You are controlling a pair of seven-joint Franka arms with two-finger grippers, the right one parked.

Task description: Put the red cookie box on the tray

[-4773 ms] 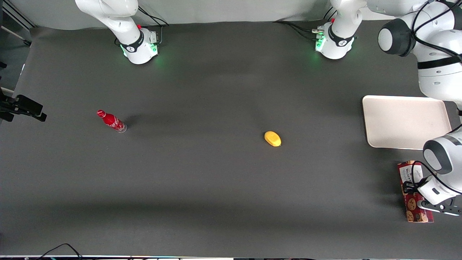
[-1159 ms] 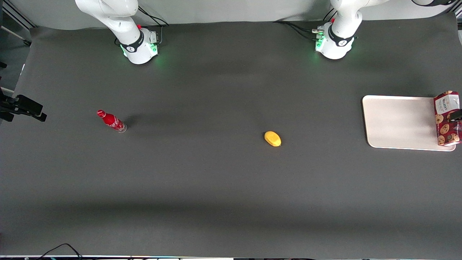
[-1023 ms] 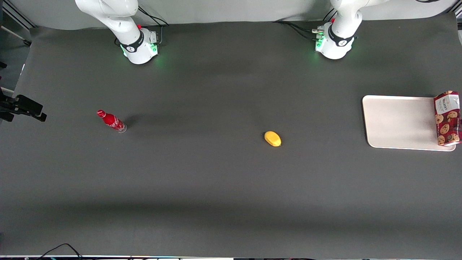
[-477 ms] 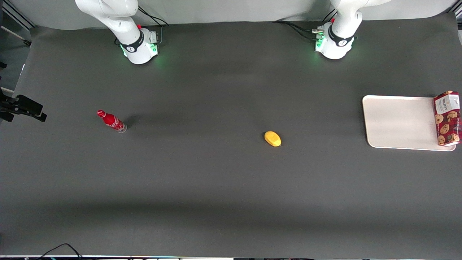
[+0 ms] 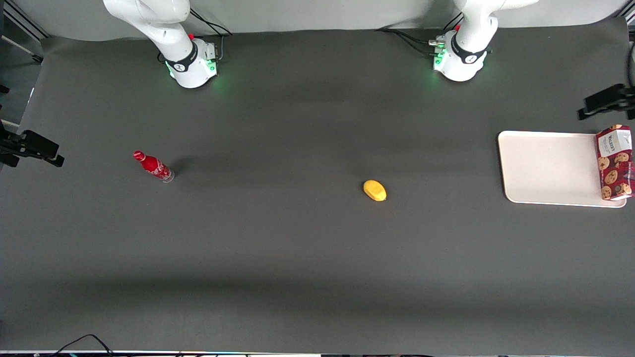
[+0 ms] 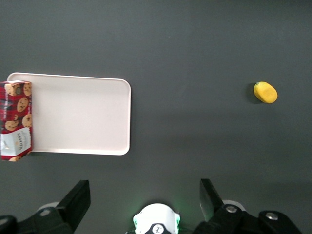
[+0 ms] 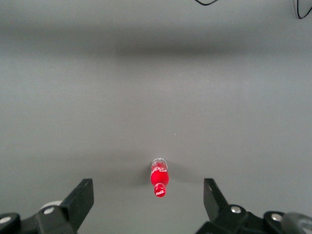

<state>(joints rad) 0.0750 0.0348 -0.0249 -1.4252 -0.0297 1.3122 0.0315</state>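
Note:
The red cookie box [image 5: 615, 162] lies flat on the off-white tray [image 5: 545, 168], along the tray's short edge at the working arm's end of the table, its white label end farthest from the front camera. In the left wrist view the box [image 6: 15, 121] covers that same edge of the tray [image 6: 78, 114]. My gripper [image 5: 603, 103] hangs high above the table, a little farther from the front camera than the tray and apart from the box. Seen from the wrist, the gripper [image 6: 145, 195] is open, fingers wide apart and nothing between them.
A yellow lemon-shaped object [image 5: 374, 190] lies mid-table, toward the parked arm from the tray. A small red bottle [image 5: 153, 166] sits toward the parked arm's end. The working arm's white base [image 5: 459, 54] stands at the table's back edge.
The box went from the table, nearer the front camera, onto the tray and was let go. In the last half second my gripper came back into the front view above the tray's back edge.

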